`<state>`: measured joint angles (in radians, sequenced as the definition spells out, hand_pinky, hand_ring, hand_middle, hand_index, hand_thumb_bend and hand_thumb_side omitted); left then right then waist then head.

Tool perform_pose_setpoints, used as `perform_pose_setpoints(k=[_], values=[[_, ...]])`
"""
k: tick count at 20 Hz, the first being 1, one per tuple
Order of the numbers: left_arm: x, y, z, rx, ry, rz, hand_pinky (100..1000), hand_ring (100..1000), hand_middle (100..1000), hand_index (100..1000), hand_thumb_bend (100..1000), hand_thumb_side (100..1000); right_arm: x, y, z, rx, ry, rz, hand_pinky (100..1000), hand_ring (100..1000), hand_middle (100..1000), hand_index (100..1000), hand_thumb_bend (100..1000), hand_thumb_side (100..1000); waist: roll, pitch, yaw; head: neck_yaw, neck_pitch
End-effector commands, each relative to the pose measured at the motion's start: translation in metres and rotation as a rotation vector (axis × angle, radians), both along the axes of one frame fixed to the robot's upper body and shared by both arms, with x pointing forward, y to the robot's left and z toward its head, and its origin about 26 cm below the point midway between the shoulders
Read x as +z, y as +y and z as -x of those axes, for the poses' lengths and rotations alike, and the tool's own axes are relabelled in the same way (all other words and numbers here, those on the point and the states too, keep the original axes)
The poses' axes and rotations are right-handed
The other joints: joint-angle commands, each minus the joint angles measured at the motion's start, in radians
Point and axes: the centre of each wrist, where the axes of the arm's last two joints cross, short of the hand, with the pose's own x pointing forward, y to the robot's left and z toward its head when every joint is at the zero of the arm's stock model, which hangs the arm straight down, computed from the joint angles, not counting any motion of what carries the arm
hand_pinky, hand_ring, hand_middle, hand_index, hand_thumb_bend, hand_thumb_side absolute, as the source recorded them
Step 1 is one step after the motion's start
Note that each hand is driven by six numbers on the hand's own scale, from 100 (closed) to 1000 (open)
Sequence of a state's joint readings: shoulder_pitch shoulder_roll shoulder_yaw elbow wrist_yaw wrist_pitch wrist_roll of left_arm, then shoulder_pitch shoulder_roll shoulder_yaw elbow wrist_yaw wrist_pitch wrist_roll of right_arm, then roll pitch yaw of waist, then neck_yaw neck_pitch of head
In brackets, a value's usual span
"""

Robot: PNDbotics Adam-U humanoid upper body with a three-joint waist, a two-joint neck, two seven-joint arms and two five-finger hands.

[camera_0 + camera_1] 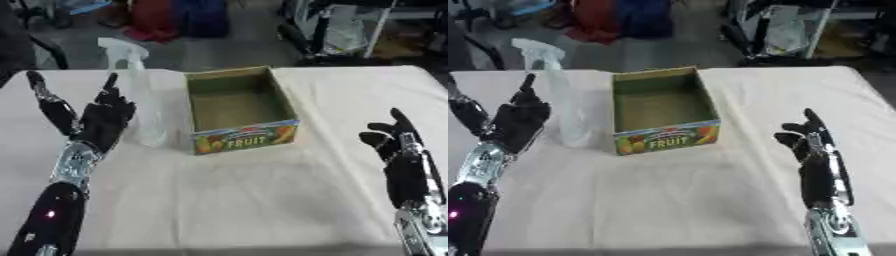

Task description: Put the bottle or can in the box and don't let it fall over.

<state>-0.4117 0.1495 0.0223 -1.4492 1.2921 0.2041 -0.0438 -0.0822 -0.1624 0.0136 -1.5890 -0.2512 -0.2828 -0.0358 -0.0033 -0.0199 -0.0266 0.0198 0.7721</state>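
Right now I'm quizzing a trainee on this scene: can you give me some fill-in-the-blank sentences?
1. The clear spray bottle stands ____ on the table.
2. The box is printed with the word ____.
3. The bottle stands beside the ____ robot hand.
4. The box holds ____.

Missing: upright; FRUIT; left; nothing

Table (262,200) w/ a pale cloth over it, a few creases across the middle. Standing on it: clear spray bottle (140,95), upright, toward the left-centre. Just beside it on the right, open cardboard box (241,112), "FRUIT" print on the near wall, nothing inside.
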Motion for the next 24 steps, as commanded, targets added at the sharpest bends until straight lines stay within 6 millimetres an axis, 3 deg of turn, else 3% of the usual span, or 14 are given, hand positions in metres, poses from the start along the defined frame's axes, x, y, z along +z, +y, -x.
perform_pose_setpoints(k=[1,9,15,24], values=[[0.021,-0.002,-0.005,-0.003,-0.075,-0.011,168,100,225,1000,827,1000,0.007,0.001,-0.003,0.014,-0.025,0.001,778,651,647,961,100,756,0.000,-0.010,-0.002,0.004,-0.002],[0.038,-0.010,-0.017,-0.010,-0.084,-0.017,187,100,237,1000,811,1000,0.007,0.003,-0.003,0.022,-0.026,-0.002,778,651,647,961,100,753,-0.002,-0.011,-0.014,0.009,-0.002],[0.040,-0.009,-0.022,0.007,-0.051,-0.022,187,100,236,1000,811,1000,0.007,0.005,-0.004,0.026,-0.028,-0.004,777,650,646,961,100,752,-0.002,-0.011,-0.021,0.008,-0.002],[0.043,-0.014,-0.007,-0.023,-0.078,-0.012,206,108,243,1000,807,1000,0.007,0.004,-0.003,0.022,-0.028,-0.003,778,651,646,961,100,752,-0.002,-0.010,-0.015,0.003,-0.002]])
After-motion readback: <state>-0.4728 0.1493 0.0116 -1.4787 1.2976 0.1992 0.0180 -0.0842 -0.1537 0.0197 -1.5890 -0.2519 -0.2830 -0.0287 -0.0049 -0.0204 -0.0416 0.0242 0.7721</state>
